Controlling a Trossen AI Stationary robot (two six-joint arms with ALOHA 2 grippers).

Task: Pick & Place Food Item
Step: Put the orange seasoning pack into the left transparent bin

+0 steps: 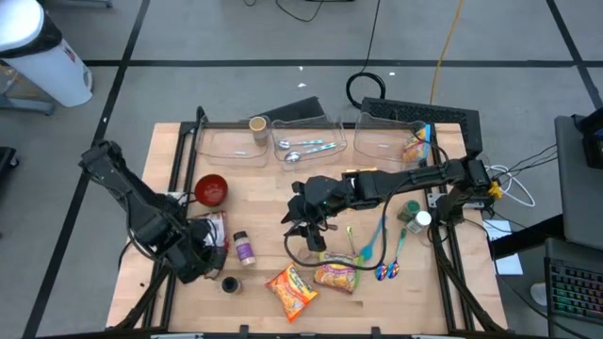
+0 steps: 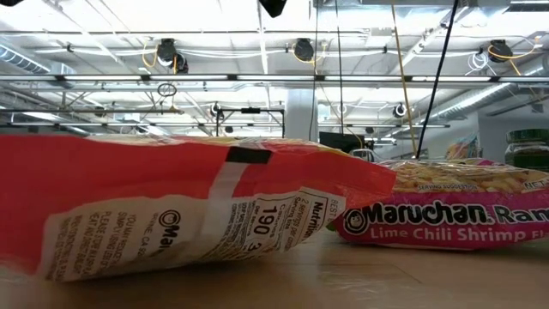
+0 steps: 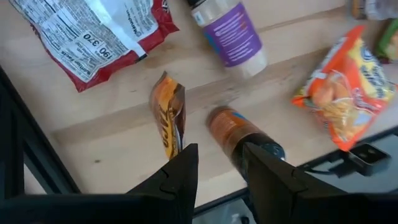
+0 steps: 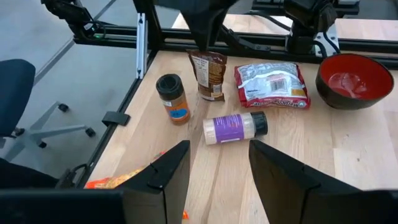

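At the bench's left front, what is entered first? (clerk)

Entry one: my left hand, fingers spread, holding nothing. It hangs over a small brown spice jar with a black lid, which stands upright, and a brown-and-orange foil sachet just beside it. I judge the hand sits there because one of those two is its pick; which one, I cannot tell. (me)

And the neighbours? (clerk)

Entry two: a clear bottle with a purple label, lying on its side, near the jar but apart from it. Entry three: a red-and-white noodle packet, flat on the wood, beside a glossy red bowl. (me)

Your other hand? (clerk)

Entry four: my right hand, reached out to mid-bench, fingers apart and empty, facing that same group. I read it as waiting, clear of the left arm's work. (me)

Food stock elsewhere? (clerk)

Entry five: an orange crinkled noodle packet and a pink lime-chili-shrimp noodle packet, side by side at the front edge. Entry six: three clear plastic bins along the far edge, likely the place to set things down; one holds cutlery, one a snack bag. Nothing is lifted yet. (me)
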